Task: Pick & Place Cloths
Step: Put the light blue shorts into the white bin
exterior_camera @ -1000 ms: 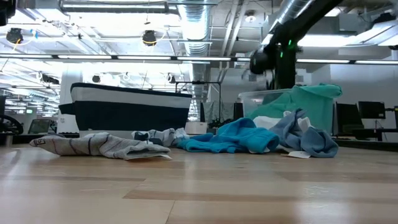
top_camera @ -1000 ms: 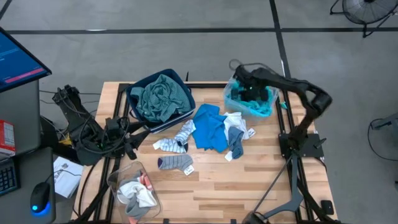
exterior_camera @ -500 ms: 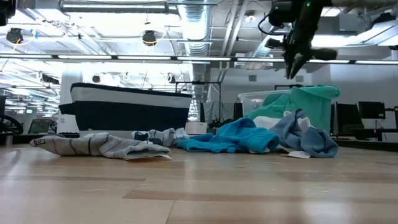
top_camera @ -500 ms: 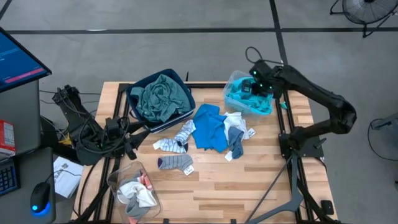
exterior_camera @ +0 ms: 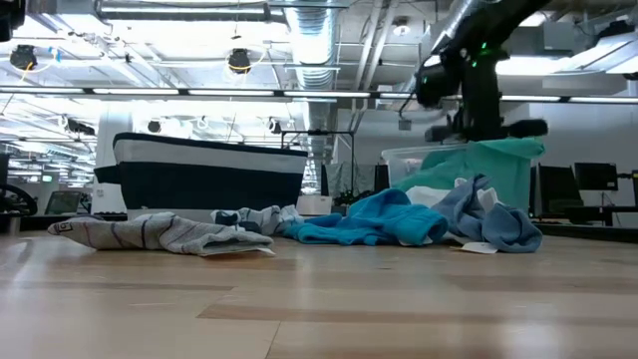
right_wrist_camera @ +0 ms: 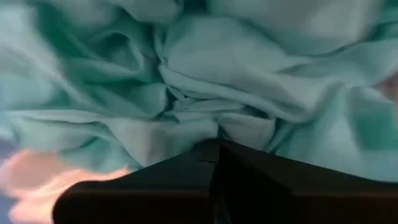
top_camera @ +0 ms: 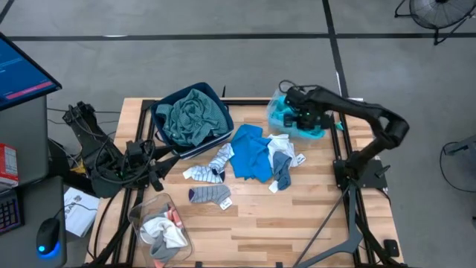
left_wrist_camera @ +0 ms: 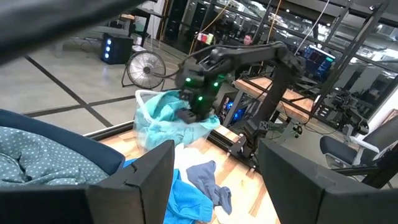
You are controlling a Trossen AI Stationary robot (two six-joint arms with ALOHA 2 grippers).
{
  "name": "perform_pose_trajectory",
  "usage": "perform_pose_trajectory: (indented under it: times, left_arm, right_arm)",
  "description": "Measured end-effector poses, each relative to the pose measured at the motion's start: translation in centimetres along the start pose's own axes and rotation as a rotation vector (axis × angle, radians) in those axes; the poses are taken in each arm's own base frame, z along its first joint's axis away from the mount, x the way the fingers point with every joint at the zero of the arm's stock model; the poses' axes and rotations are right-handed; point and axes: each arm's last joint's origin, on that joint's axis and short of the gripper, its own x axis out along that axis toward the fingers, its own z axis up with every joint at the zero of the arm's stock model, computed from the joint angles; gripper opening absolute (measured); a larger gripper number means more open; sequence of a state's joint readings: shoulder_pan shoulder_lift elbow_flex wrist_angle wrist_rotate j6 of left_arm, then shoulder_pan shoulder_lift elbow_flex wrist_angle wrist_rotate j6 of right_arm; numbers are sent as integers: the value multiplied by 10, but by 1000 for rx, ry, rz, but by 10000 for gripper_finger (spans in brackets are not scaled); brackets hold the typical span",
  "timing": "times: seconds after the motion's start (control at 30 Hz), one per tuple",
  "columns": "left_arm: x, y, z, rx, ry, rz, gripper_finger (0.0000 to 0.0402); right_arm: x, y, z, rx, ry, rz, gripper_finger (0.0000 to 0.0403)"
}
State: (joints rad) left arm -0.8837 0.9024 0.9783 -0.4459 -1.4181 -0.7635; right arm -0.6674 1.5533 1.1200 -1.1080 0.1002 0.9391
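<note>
We find our right hand (top_camera: 295, 106) in the upper right of the high view, its fingers pressed together and pushed down against the soft turquoise cloth (right_wrist_camera: 249, 68) that fills the clear plastic tub (top_camera: 284, 100) at the far right corner of the wooden counter (top_camera: 312, 201). We judge it has just closed to grip the cloth in the tub and shift it; we cannot tell whether any fold is caught between the fingers.

Our left hand (top_camera: 158, 179) waits at the counter's left edge, fingers spread and holding nothing.

The other cloths lie where they can be reached:
- The teal-green shirt (top_camera: 193, 115) is heaped in the dark blue square bin (top_camera: 216, 92), upper left of centre.
- The bright blue top (top_camera: 249, 152) sprawls mid-counter.
- The grey striped socks (top_camera: 210, 195) lie just left of it.
- White socks (top_camera: 165, 231) sit in a second clear tub (top_camera: 136, 216) at lower left.
</note>
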Motion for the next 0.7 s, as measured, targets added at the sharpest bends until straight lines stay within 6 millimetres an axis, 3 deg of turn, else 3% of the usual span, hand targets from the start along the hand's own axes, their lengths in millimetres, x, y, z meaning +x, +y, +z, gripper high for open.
perform_pose_trajectory:
  times: [0.17,0.37,0.47,0.6,0.7]
  left_arm:
    - [0,0,0,0,0,0,214]
    - [0,0,0,-1,-3,3,214]
    - [0,0,0,0,-3,3,214]
    - [3,1,1,-2,-10,19,214]
    - [5,2,1,-5,-17,35,214]
  right_arm:
    - [26,5,19,6,79,27,7]
    - [26,1,31,14,86,28,2]
    - [9,0,36,9,78,45,3]
    - [-43,-5,39,45,-56,167,1]
    - [-59,-7,40,113,-113,187,1]
